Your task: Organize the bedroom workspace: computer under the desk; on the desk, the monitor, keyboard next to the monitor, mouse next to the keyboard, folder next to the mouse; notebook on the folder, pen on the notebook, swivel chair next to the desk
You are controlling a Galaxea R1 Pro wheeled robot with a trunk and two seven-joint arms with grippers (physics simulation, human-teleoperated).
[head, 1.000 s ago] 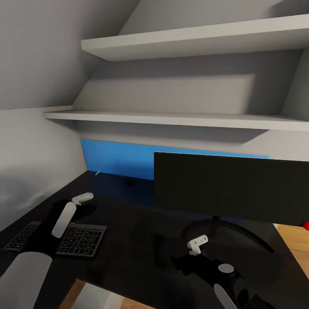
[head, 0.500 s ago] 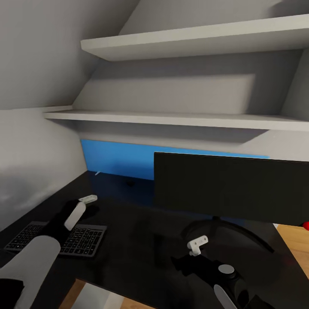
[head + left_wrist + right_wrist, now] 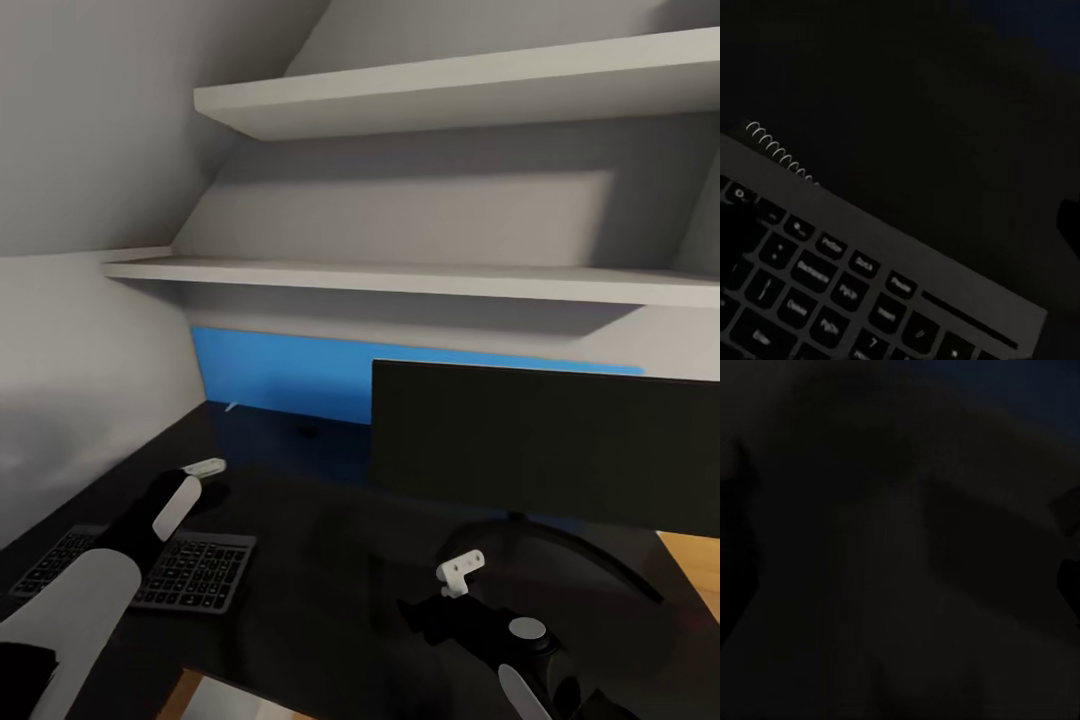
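**Soft light above, deep dark at the wrists**

The head view is evenly lit and soft, with no hard glare. The pale shelves (image 3: pixel 450 100) throw broad grey shadows on the wall below them. The glossy desk (image 3: pixel 330 540) at the lower part of the frame is very dark and gives faint reflections. The left wrist view is dim; only the keyboard (image 3: pixel 855 285) at the lower left catches weak light, its lettering a little blurred. The right wrist view is almost black, with shapes hard to tell.
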